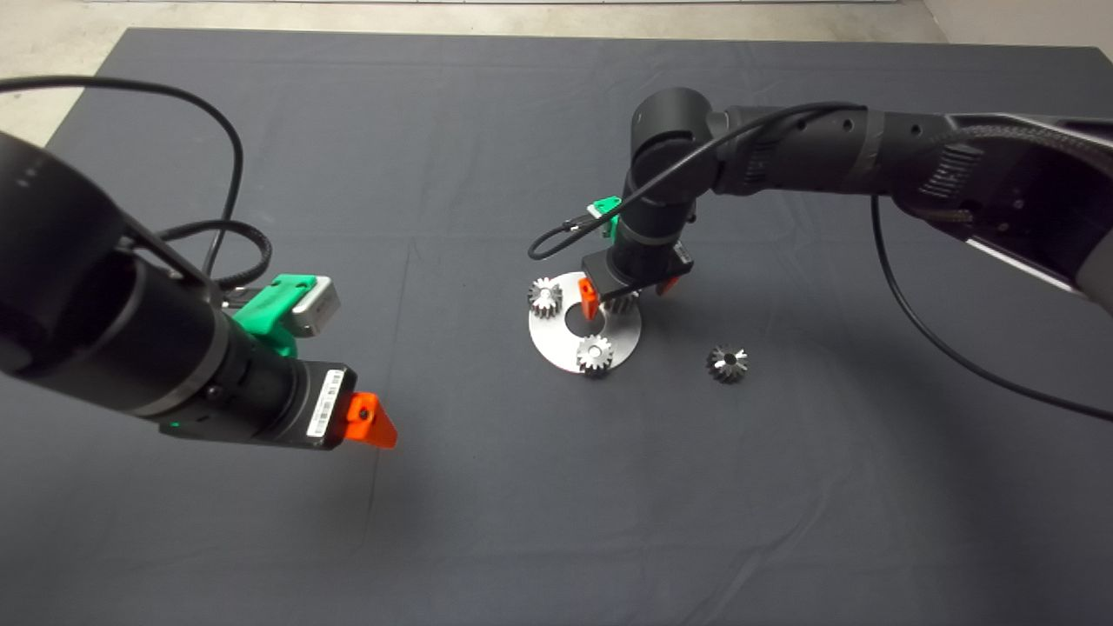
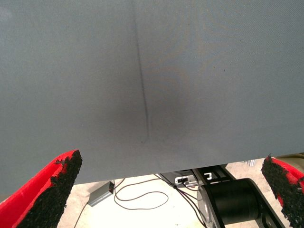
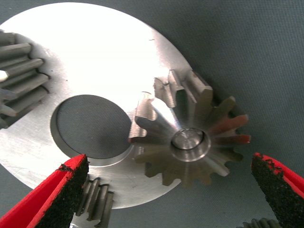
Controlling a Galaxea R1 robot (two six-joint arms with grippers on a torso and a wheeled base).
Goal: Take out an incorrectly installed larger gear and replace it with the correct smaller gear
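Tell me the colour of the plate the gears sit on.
Bright silver metal plate, clearest in the right wrist view.

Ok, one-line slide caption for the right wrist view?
Open right claw straddling the larger gear seated on the round steel plate, fingers not yet touching it.

Black arms w/ looping black cables, green gripper mounts, red fingers (image 3: 57,197) w/ gritty black pads, barcode label

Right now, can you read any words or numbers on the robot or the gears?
White sticker on the left gripper: barcode and print, too small to read.
The larger gear, round plate and mat: no writing.
Right gripper: no label shows.
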